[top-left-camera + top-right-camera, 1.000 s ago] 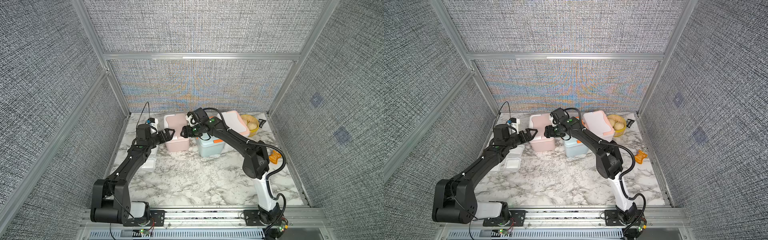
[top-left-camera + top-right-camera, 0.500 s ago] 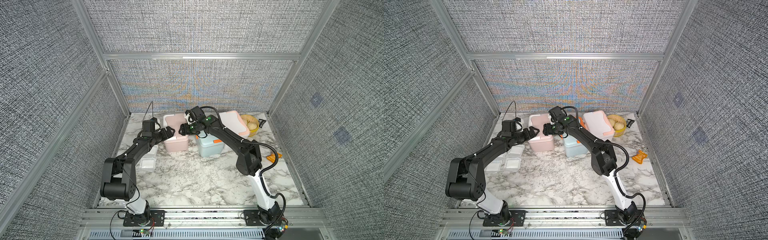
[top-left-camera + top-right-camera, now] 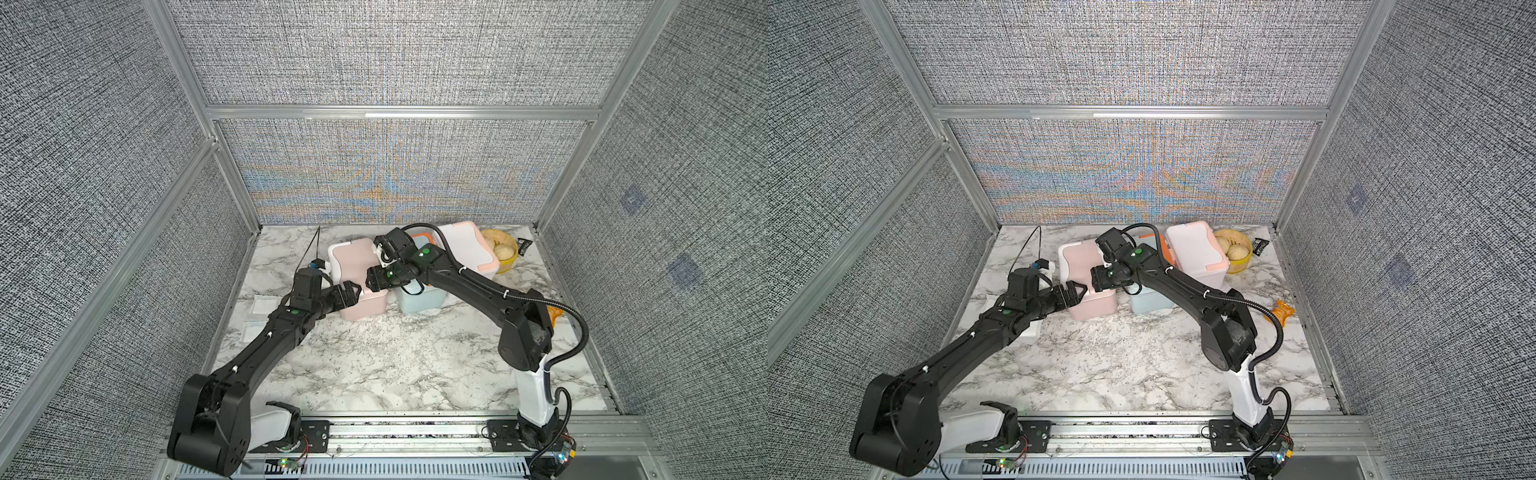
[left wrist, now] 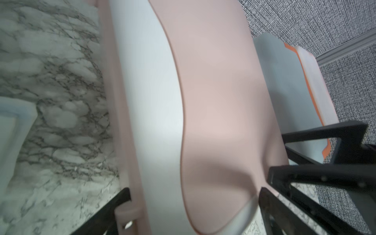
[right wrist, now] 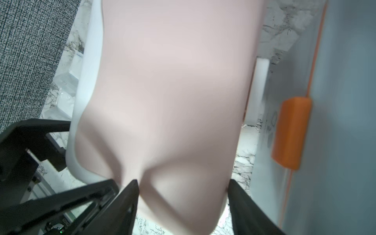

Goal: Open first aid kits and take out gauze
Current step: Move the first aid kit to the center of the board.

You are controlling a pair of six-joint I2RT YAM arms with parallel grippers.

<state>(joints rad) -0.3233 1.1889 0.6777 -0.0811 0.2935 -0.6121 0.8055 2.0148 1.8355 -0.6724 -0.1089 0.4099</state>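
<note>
Frame of reference: clock face laid on the table (image 3: pixel 374 365), twelve at the back wall, six at the base rail.
Pink kit (image 3: pixel 353 262): stands at eleven o'clock, upright. I see the lid down over the body and cannot tell whether it is latched.
Blue kit (image 3: pixel 419 301): just beside the pink kit, at twelve. Its orange latch (image 5: pixel 291 134) sits flat.
White kit (image 3: pixel 465 245): at one o'clock, lid on.
Gauze (image 3: pixel 262 305): wrapped pads lie flat at nine o'clock by the side wall. Whatever is inside the pink kit is hidden from me.
Left gripper (image 4: pixel 194 192): released, jaws spread wide astride the pink kit's near corner, one finger by the rim and one over the lid.
Right gripper (image 5: pixel 184 183): closed in on the end of the pink kit's lid, a finger against each flank. I judge this a grasp.
Handling, kit: I judge it light, stiff, hollow and smooth, so it is likely to skate on the marble unless I brace the body. The hold belongs on the lid lip at the latch end.
Handling, gauze: I judge it thin, limp and slick in its wrapper. I would pinch a wrapper edge, not the flat face.
</note>
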